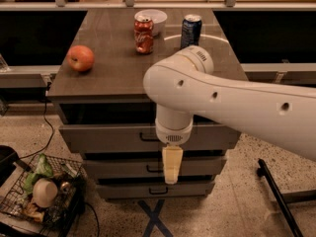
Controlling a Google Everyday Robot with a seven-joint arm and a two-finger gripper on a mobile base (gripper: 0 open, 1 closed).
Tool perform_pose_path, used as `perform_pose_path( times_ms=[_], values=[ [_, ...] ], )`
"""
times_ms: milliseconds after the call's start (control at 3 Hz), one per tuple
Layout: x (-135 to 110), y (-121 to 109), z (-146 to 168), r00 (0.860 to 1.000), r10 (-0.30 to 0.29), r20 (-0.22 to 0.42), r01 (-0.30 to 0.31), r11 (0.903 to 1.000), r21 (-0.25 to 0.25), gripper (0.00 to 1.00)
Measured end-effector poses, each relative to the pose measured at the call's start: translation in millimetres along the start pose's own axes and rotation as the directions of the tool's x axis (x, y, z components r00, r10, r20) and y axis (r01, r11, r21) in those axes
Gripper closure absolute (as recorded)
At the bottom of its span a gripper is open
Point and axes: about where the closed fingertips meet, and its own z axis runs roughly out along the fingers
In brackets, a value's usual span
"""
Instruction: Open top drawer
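Observation:
The top drawer (103, 138) is the widest grey front just under the cabinet top, with a small dark loop handle (147, 137) at its centre. A dark gap shows above the front. My gripper (172, 165) hangs straight down from the big white arm (222, 102). It sits in front of the drawer stack, just right of and below the handle, over the middle drawer front (123, 168). The arm hides the right part of the top drawer front.
On the brown cabinet top (113, 78) are an apple (80, 58), a red can (143, 35), a blue can (190, 31) and a white bowl (151, 18). A wire basket (42, 194) of items stands on the floor at left. A black pole (276, 196) lies at right.

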Motion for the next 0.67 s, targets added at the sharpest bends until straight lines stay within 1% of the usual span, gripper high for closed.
perform_pose_path(
  times_ms=[333,667],
  values=[
    [-11.1,0.1,19.3,1.000,-0.017,0.019,0.018,0.9994,-0.030,0.00],
    [-16.8,-2.3,39.5,0.999,-0.023,0.039,0.026,0.9975,-0.066,0.00]
  ],
)
